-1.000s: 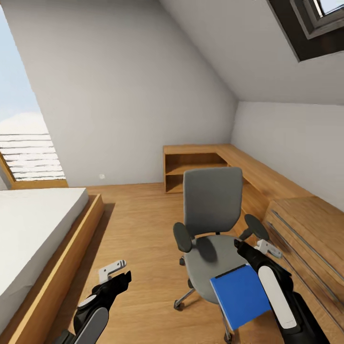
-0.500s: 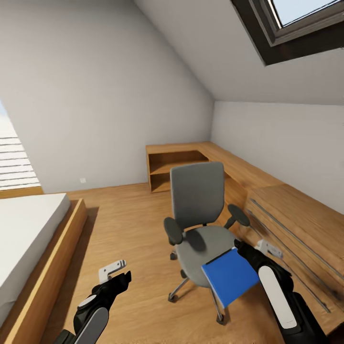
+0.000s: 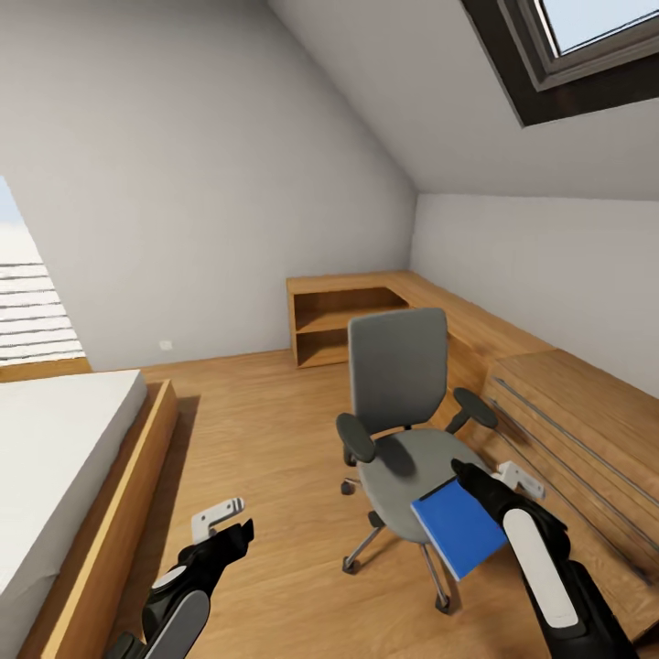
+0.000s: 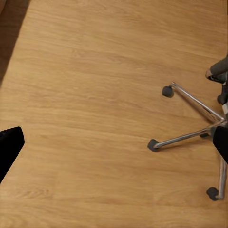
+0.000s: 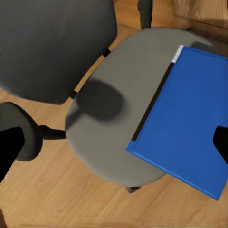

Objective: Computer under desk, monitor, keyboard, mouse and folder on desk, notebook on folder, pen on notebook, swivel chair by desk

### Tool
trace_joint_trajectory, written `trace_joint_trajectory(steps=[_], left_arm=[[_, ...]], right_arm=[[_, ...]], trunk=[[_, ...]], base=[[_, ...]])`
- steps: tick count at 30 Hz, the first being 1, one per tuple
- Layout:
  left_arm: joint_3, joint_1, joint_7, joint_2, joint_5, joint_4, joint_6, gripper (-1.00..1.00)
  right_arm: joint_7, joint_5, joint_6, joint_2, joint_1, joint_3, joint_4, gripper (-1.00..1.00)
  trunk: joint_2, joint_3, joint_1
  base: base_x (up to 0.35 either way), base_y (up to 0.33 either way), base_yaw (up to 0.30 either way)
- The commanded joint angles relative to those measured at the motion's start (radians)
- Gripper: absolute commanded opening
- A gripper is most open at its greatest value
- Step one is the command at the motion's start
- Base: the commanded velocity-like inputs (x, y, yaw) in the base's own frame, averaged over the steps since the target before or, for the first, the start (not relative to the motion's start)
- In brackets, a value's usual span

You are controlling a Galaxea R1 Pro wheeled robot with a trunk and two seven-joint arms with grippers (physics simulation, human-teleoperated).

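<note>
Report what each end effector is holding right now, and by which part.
Neither holds anything. The right end effector hovers open above the blue folder, which lies on the swivel chair seat. The left end effector is open over bare floor.

white attic walls [image 3: 183, 165], wood floor [image 3: 265, 439]

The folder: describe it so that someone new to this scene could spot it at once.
Find the swivel chair on the wooden floor, in front of the low wooden shelving. The folder lies on the seat's front edge, overhanging it, by the right gripper. It is flat and bright blue, the one such thing among grey and wood.
</note>
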Motion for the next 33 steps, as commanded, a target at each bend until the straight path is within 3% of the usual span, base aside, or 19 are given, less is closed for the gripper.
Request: trace_joint_trajectory(steps=[1,5,8,11,13,16,33], left_arm=[[-0.002,-0.001,0.007,0.001,0.006,-0.002,0.002,1.00],[-0.003,-0.001,0.008,0.001,0.005,-0.012,0.002,1.00],[-0.004,-0.001,0.009,0.000,0.005,-0.020,0.002,1.00],[-0.004,-0.001,0.011,-0.001,0.005,-0.021,0.002,1.00],[-0.006,-0.001,0.013,-0.001,0.005,-0.023,0.002,1.00],[-0.005,-0.001,0.014,-0.002,0.005,-0.023,0.002,1.00],[-0.006,-0.001,0.014,-0.002,0.007,-0.018,0.004,1.00]], right_arm=[[-0.008,-0.022,0.007,-0.002,-0.001,-0.009,-0.001,1.00],[-0.006,-0.115,0.060,-0.006,-0.001,-0.086,0.005,1.00],[-0.004,-0.212,0.122,-0.007,-0.001,-0.195,0.026,1.00],[-0.001,-0.267,0.162,-0.007,-0.001,-0.259,0.048,1.00],[0.002,-0.329,0.210,-0.007,-0.001,-0.325,0.074,1.00],[0.005,-0.373,0.239,-0.008,-0.001,-0.375,0.090,1.00],[0.008,-0.402,0.252,-0.009,-0.001,-0.405,0.115,1.00]], trunk=[[-0.001,-0.001,0.000],[-0.001,-0.001,0.000],[-0.008,-0.004,0.004],[-0.029,-0.014,0.015],[-0.043,-0.020,0.023],[-0.064,-0.029,0.035],[-0.183,-0.083,0.100]], base=[[0.000,0.046,0.000],[0.000,0.020,0.000],[0.000,0.006,0.000],[0.000,0.003,0.000],[0.000,0.001,0.000],[0.000,0.000,0.000],[0.000,0.000,0.000]])
